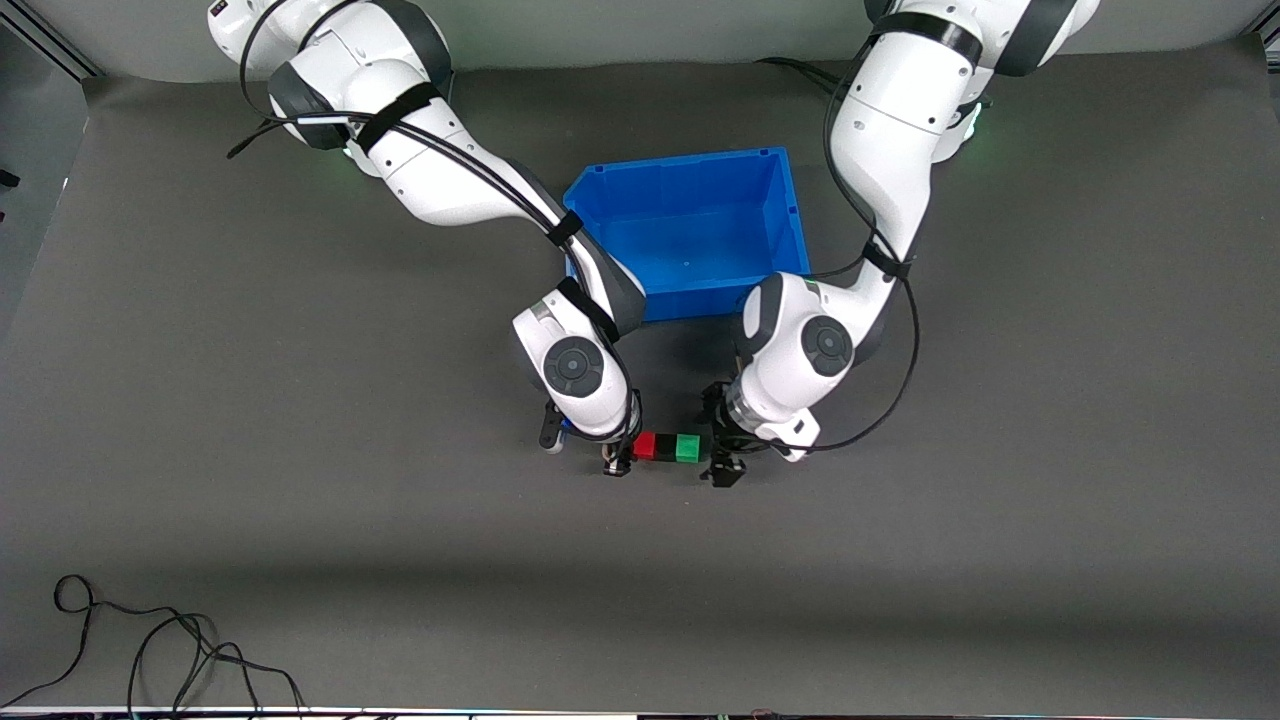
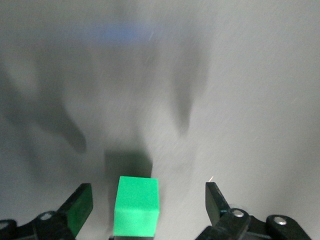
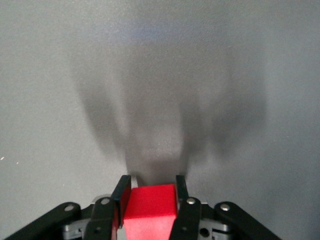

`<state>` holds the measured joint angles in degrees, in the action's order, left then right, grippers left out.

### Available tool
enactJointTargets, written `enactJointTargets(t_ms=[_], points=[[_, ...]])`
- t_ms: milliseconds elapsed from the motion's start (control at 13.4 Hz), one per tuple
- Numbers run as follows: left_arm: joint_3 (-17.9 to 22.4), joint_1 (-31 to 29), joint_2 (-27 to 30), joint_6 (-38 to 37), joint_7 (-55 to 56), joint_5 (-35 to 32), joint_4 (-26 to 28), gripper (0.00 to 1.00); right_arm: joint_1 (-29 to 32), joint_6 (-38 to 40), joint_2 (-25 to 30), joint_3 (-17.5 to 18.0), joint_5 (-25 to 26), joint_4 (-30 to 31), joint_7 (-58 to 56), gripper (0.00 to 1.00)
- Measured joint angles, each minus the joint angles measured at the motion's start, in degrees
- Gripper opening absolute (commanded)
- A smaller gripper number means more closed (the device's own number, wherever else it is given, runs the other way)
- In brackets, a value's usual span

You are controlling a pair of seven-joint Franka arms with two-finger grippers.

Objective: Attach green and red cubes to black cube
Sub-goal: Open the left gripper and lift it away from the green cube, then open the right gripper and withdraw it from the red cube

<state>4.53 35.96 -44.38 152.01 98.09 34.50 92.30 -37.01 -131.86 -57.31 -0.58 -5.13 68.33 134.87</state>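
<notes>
1. Three cubes sit in a tight row on the grey tabletop (image 1: pixel 300 500), nearer the front camera than the blue bin (image 1: pixel 690 235): red cube (image 1: pixel 645 446), black cube (image 1: pixel 666 446), green cube (image 1: pixel 687 447), each touching the next.
2. The black cube is the middle one, between the two hands, red on its side toward the right arm's end, green toward the left arm's end.
3. Right hand (image 1: pixel 618 462) is down at the red end of the row. In the right wrist view its fingers (image 3: pixel 121 200) are at both side faces of the red cube (image 3: pixel 150 210), and it is opening to release that cube.
4. Left hand (image 1: pixel 722 468) is low at the green end of the row, just beside the green cube.
5. In the left wrist view the left hand's fingers (image 2: pixel 216 202) stand wide apart, and the green cube (image 2: pixel 136 205) sits between them with bare tabletop showing on each side, touching neither finger.
6. One left finger pad (image 2: pixel 80 210) shows a green tint on its inner face.
7. The bin lies above the hands in the front view, between the two forearms.
8. A loose black cable (image 1: pixel 150 650) curls on the tabletop well apart from both hands, close to the front camera.
</notes>
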Motion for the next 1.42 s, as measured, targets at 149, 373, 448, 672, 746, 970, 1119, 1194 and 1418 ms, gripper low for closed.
enactJointTargets(t_ms=[149, 373, 448, 672, 746, 970, 1119, 1194, 1418], points=[[3.65, -1.04, 1.11, -5.58, -1.71, -2.64, -0.01, 1.0, 0.01, -0.03, 0.04, 0.0, 0.0, -0.89, -2.34, 1.0], [6.99, -6.59, 6.12, -16.33, -14.66, -3.16, 0.79, 1.0, 0.09, 0.28, 0.69, 0.04, 0.0, -2.47, -5.84, 1.0], [7.29, -9.91, 8.6, -20.79, -20.45, -3.31, 1.35, 1.0, 0.26, 1.58, 1.62, 0.06, 0.0, -2.82, -7.67, 1.0], [7.63, -20.25, 15.69, -34.68, -38.15, -8.07, 2.25, 1.0, 3.27, 11.57, 6.86, 1.78, -0.02, -3.71, -17.08, 1.0], [7.64, -23.29, 17.92, -39.0, -43.51, -11.32, 2.41, 1.0, 4.92, 16.62, 9.29, 2.58, -0.03, -3.94, -21.42, 1.0], [7.61, -29.01, 24.13, -48.62, -59.08, -17.58, 2.37, 1.0, 9.84, 30.05, 17.7, 3.2, -3.11, -4.07, -36.62, 1.0], [7.6, -31.67, 28.19, -55.82, -71.08, -19.14, 0.83, 1.0, 13.3, 38.18, 23.37, 3.18, -3.99, -3.91, -46.24, 1.0], [7.61, -32.63, 29.89, -59.36, -76.82, -19.8, -0.92, 1.0, 15.13, 42.06, 25.82, 3.19, -4.07, -3.83, -51.1, 1.0], [6.78, -32.85, 33.37, -64.95, -89.43, -24.2, -5.77, 1.0, 20.13, 51.4, 31.2, 3.11, -4.1, -3.67, -65.81, 1.0]])
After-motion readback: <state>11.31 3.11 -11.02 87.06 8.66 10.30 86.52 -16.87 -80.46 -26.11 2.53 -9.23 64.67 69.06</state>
